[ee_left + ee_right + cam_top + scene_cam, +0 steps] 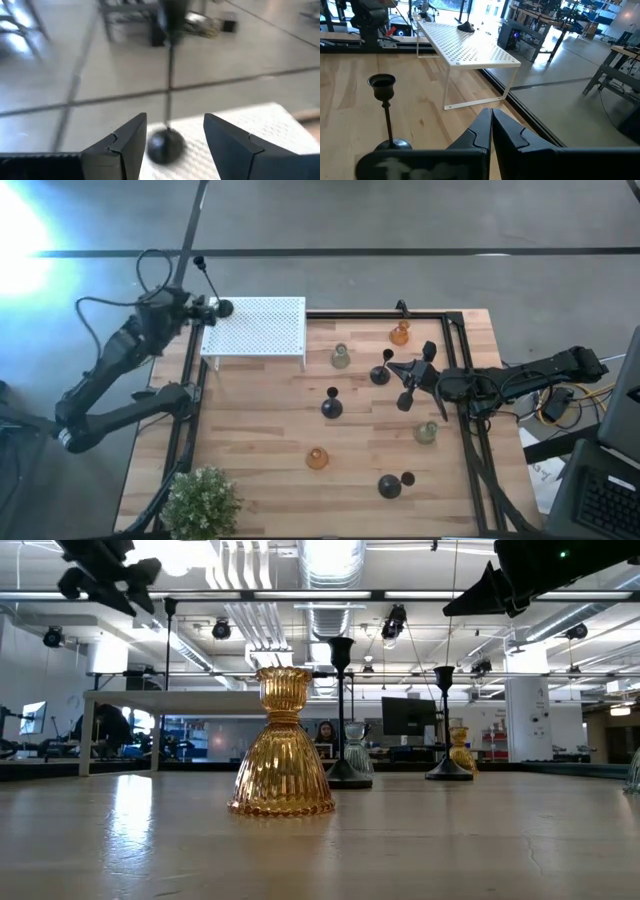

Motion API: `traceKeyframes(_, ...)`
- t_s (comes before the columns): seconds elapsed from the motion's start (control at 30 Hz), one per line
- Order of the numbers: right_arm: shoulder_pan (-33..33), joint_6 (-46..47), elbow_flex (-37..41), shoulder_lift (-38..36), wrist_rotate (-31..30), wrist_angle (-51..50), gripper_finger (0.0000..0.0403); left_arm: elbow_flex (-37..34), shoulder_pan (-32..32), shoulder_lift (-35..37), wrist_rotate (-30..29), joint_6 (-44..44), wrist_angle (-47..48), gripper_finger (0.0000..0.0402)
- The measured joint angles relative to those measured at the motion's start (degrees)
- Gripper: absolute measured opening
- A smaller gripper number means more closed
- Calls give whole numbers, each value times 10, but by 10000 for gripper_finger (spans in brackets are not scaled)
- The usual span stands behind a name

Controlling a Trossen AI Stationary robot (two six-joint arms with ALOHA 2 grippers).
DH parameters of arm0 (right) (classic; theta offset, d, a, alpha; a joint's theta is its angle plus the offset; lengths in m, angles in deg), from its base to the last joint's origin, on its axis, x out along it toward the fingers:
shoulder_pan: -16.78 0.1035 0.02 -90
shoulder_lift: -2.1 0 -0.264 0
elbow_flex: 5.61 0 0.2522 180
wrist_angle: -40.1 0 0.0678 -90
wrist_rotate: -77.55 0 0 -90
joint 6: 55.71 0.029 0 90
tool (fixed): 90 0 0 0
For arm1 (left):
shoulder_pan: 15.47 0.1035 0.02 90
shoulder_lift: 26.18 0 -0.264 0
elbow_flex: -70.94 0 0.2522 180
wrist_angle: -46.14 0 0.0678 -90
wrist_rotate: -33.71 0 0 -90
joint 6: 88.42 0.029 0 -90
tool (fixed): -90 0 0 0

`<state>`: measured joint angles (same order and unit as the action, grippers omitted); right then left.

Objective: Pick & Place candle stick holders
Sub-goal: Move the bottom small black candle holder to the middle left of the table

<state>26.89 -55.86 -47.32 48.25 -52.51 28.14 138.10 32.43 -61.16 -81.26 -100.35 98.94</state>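
A black candle stick holder (222, 308) stands on the white perforated box (262, 330) at its outer corner, between the parted fingers of the left hand (172, 142). To finish well, draw that hand straight back, the way its fingers point — no sideways brush against the thin stem. The right hand (418, 376), fingers together, hovers over the wooden surface (260, 470), where other holders stand scattered; workbenches beyond.

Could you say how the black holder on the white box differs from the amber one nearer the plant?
The black holder has a thin stem; the amber holder is squat ribbed glass. The black one stands on the white box, the amber on the table. Both upright.
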Motion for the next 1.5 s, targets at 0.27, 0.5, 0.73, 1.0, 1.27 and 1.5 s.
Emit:
traceKeyframes(0.27, 0, 16, 0, 0, 0, 1, 8, -35, -2, 66, 433, -2, -20, 202)
traceKeyframes(0.5, 0, 17, 0, 0, 0, 3, 8, -134, -50, 108, 545, -45, -68, 202)
traceKeyframes(0.73, 0, 16, 0, 0, 0, 4, 8, -245, -186, 113, 544, -88, -251, 202)
traceKeyframes(1.0, 0, 15, 0, 0, 0, 6, 8, -283, -434, 41, 381, -17, -440, 202)
traceKeyframes(1.27, 0, 15, 0, 0, 0, 10, 8, -244, -620, -95, 161, 135, -445, 202)
traceKeyframes(1.5, 0, -14, 0, 0, 0, 39, 8, -196, -632, -188, 126, 123, -450, 202)
